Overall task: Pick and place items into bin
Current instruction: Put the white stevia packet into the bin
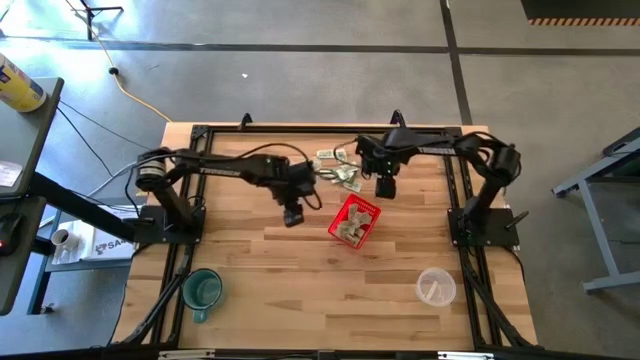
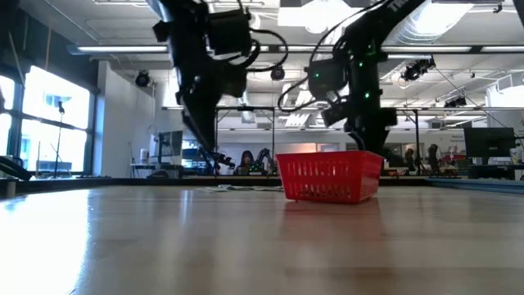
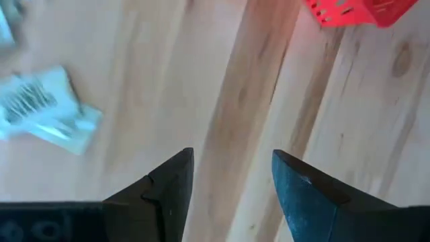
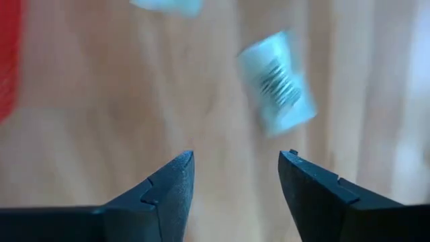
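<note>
One red basket point(image 1: 354, 221) sits between two grippers, with several paper slips point(image 1: 352, 231) inside, uncountable. A cluster of slips point(image 1: 336, 168) lies by the right gripper point(image 1: 385, 187). One green mug point(image 1: 202, 290), one clear cup point(image 1: 435, 287).

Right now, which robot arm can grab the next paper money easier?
Probably the right. The right gripper hangs open with a slip just ahead. The left gripper, also open, faces bare wood, its slip off aside.
</note>
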Available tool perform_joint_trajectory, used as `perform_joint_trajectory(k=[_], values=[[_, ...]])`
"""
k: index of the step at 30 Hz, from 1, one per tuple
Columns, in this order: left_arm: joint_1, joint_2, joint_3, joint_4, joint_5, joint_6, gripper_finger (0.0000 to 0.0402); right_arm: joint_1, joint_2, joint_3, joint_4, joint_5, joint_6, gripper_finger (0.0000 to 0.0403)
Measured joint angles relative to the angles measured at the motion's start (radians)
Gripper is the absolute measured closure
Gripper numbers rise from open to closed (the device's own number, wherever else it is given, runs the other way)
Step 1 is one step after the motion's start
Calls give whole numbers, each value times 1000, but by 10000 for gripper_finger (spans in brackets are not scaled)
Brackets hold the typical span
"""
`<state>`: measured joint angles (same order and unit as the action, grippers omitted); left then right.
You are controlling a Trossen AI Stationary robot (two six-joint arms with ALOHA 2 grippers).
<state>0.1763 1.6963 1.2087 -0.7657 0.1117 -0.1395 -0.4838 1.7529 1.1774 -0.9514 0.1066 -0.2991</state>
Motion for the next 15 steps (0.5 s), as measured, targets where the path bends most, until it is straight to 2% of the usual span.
perform_joint_trajectory(k=[7, 12, 15], values=[[-1, -62, -230, 144, 58, -233, 165, -77, 87, 2, 133, -30, -134, 190], [0, -88, -291, 186, 57, -314, 165, -96, 159, 5, 160, -7, -180, 194], [0, -93, -291, 203, 55, -318, 165, -108, 192, 34, 147, -34, -169, 203]])
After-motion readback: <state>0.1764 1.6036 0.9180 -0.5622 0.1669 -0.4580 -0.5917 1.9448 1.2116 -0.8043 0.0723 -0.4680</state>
